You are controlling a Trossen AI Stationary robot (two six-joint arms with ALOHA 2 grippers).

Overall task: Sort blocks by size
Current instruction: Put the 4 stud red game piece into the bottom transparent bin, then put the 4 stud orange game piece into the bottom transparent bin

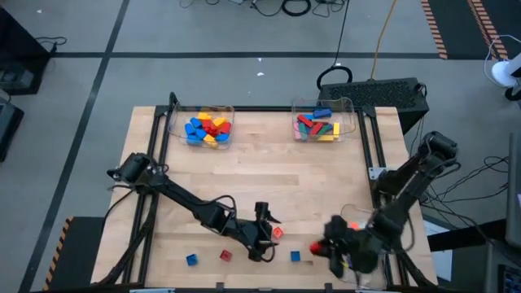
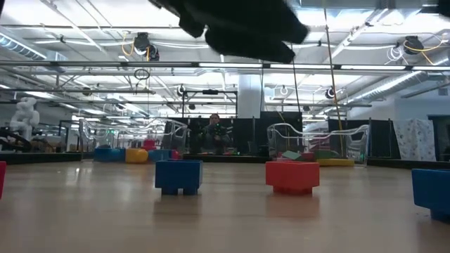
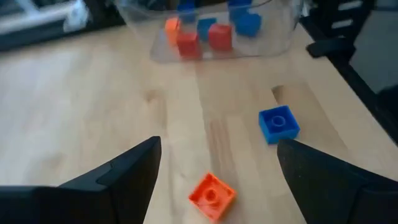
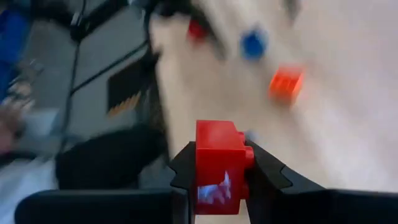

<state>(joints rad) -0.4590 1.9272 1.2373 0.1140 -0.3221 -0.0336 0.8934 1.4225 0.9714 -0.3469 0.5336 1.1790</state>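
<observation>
Left gripper (image 1: pixel 262 236): over the near middle of the table (image 1: pixel 269 179), fingers (image 3: pixel 124 177) spread wide, nothing between them.
Orange block (image 3: pixel 212 196): lies flat on the wood between the left gripper's fingers, touching neither; in the high view it shows just beside the gripper's tip (image 1: pixel 278 233).
Blue block (image 3: pixel 278 124): on the table just ahead of the left gripper, off to one finger's side, apart from the orange block.
Right gripper (image 4: pixel 217 180): near the table's near right corner, fingers clamped on a red block (image 4: pixel 217 165), one on each side of it; in the high view the block shows at the gripper's tip (image 1: pixel 314 247).
Other loose blocks: a second blue one (image 1: pixel 191 260) and a red one (image 1: pixel 225 255) lie on the near edge beyond the left gripper, away from the right one.
Left tray (image 1: pixel 172 122): clear, far ahead of the left gripper, holding blue, yellow, red and orange blocks.
Right tray (image 1: pixel 352 106): clear, far ahead of the right gripper, holding longer red, green, blue and yellow blocks.
Low view: blue and red blocks stand on the wood; which ones, cannot tell.
</observation>
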